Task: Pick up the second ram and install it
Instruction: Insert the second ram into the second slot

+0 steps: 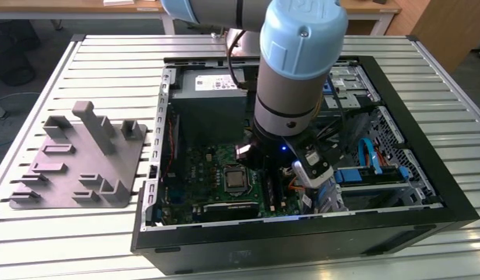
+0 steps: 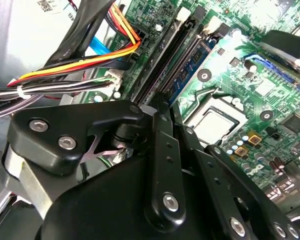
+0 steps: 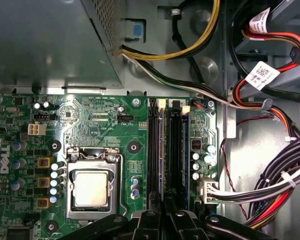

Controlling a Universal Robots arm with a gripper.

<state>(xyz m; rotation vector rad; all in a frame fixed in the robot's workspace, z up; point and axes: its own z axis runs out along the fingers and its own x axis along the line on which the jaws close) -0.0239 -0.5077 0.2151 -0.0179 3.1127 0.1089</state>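
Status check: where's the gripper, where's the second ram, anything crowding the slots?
Gripper down inside the case, over the memory slots. Second ram standing on edge in a slot, gripper right at it. Cable bundle beside the slots, not across them.

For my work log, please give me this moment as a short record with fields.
place: open computer case on a slatted table
arm: reaches down into the case
hand: directly over the memory slots, beside the processor socket
second ram: standing in a slot, on edge
grey holder tray: outside the case, at the exterior view's left
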